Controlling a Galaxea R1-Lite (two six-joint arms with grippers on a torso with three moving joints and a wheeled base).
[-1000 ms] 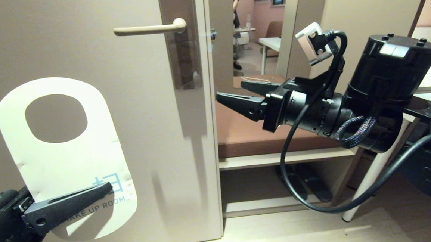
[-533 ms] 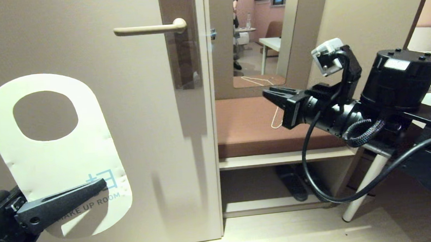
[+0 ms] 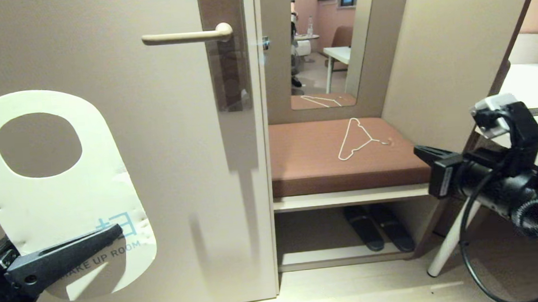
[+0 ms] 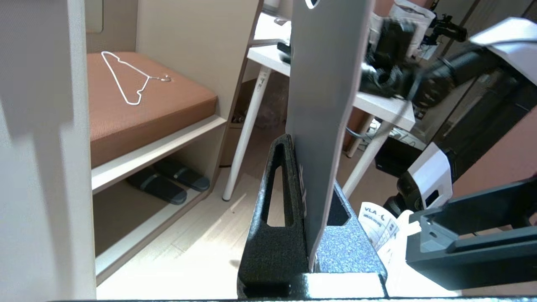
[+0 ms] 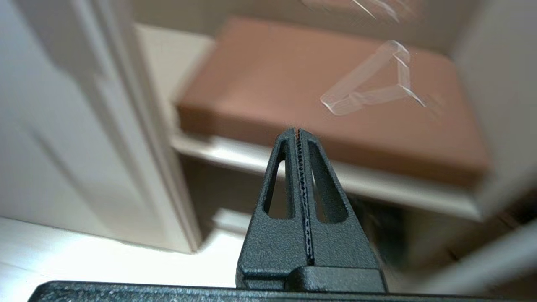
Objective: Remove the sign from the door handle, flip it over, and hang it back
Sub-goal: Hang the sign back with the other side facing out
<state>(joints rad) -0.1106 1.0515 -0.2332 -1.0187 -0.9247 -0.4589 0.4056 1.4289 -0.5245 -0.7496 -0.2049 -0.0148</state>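
We hold the sign (image 3: 61,191) off the door handle (image 3: 187,35), low and to the left of the door (image 3: 175,152), with our left gripper (image 3: 110,235) pinching its lower part from the left side. The white face with "MAKE UP ROOM" looks toward our head; the oval hole stands uppermost. In the left wrist view the card (image 4: 323,105) rises edge-on from between the two fingers (image 4: 272,201), which clamp it across most of its width. Our right gripper (image 3: 421,152) sits far to the right beside the brown bench (image 3: 312,167), its fingers (image 5: 300,176) pressed together on nothing.

The handle is bare and well above the sign, so the card has yet to go back on. The risks we judge from here:

- The hold is near one end, so the tall card could pivot or slide out as we swing it.
- If we lift it as it stands, the white face returns outward and the flip is not done.
- The hole must meet the free end of the lever; a tilted card would strike the bar or the door.
- The wire hanger (image 3: 359,138) on the bench is not our concern.
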